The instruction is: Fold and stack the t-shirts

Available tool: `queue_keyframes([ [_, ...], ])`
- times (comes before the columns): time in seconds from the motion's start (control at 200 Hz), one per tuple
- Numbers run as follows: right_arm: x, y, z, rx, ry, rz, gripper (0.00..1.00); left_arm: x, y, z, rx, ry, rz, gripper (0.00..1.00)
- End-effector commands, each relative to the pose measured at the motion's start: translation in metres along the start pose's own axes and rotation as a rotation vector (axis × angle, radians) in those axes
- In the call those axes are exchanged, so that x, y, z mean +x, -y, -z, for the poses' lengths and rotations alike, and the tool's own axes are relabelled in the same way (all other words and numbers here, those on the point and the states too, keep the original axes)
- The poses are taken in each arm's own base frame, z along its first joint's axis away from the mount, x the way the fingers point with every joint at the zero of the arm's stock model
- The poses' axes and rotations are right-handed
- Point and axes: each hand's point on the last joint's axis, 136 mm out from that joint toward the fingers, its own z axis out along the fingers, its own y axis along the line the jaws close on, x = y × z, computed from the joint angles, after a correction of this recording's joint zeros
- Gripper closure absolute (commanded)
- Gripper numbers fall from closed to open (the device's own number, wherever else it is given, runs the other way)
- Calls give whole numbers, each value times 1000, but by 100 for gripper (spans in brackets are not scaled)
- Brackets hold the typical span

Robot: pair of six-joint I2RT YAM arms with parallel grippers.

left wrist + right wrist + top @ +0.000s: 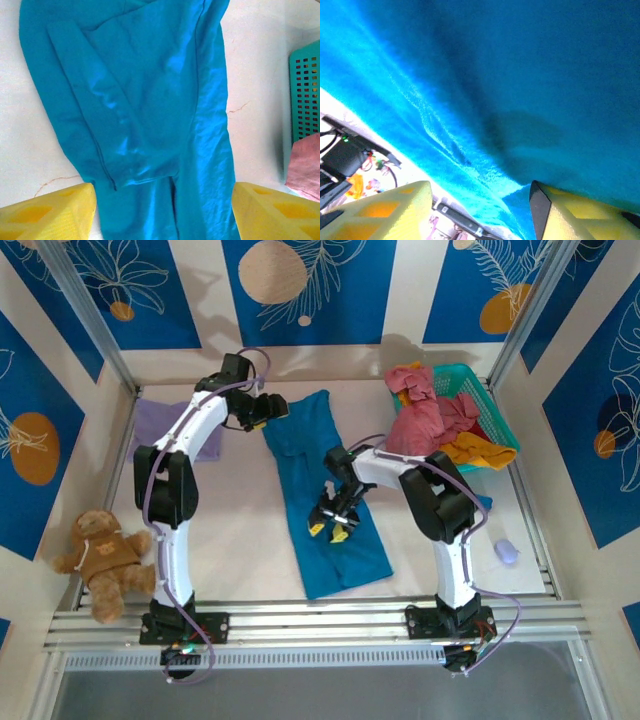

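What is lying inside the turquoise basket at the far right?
Crumpled rose-pink cloth is heaped in the basket and spills over its left rim, with orange cloth beside it. Whatever lies beneath them is covered.

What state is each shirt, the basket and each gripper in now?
teal t-shirt: folded into a long strip, lying flat.
lavender t-shirt: lying flat, far left.
basket: full.
pink t-shirts: crumpled, heaped over basket.
orange t-shirt: crumpled, in basket.
left gripper: open.
right gripper: open, over teal t-shirt.

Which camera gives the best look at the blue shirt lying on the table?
The top external view: the teal-blue t-shirt shows end to end. Left wrist shows a folded part; right wrist, a blurred close-up of cloth.
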Motion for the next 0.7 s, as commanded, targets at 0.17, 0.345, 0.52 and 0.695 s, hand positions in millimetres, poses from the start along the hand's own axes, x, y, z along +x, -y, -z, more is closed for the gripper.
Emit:
queue_keyframes([
  [0.17, -1, -61, 35, -160, 85, 55, 41, 14, 0, -2, 1, -32, -6, 27],
  [0.345, 5, -21, 64, -69, 183, -6, 40, 25, -6, -13, 12, -41, 32, 27],
  [0.52, 11, 7, 70, -79, 197, -54, 39, 26, -8, -51, 12, -29, 57, 27],
  [0.695, 9, 21, 53, -76, 162, -95, 39, 26, -40, -81, -124, -50, 46, 27],
])
